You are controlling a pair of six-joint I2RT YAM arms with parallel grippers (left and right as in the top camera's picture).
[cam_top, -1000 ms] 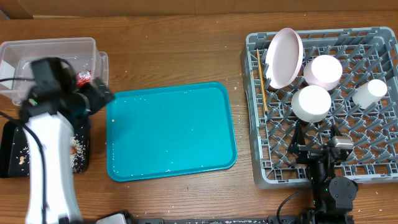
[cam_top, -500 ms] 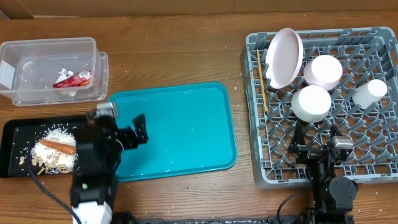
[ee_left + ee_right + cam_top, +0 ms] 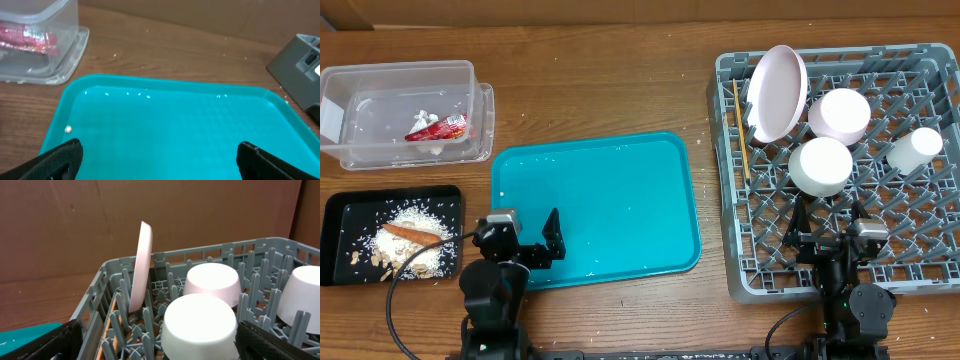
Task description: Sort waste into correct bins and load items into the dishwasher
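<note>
Wrapper (image 3: 438, 127) lies in the far-left tub (image 3: 470, 70) and my left gripper (image 3: 542, 242), pulled back to the teal tray's (image 3: 620, 190) near-left corner, gapes wide and empty, so sorting looks done.

Left arm (image 3: 492, 285): black housings, silver-grey block on top, black cable looping off one side. Right arm (image 3: 855, 295): same black build (tiny green light). Left gripper (image 3: 160, 157) fingers (image 3: 62, 156) matte black, blunt.

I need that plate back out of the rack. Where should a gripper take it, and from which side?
Probably pinch the plate by its upper rim from above, jaws across its thin edge. It stands on edge among the rack pegs, so only the top is free.
</note>
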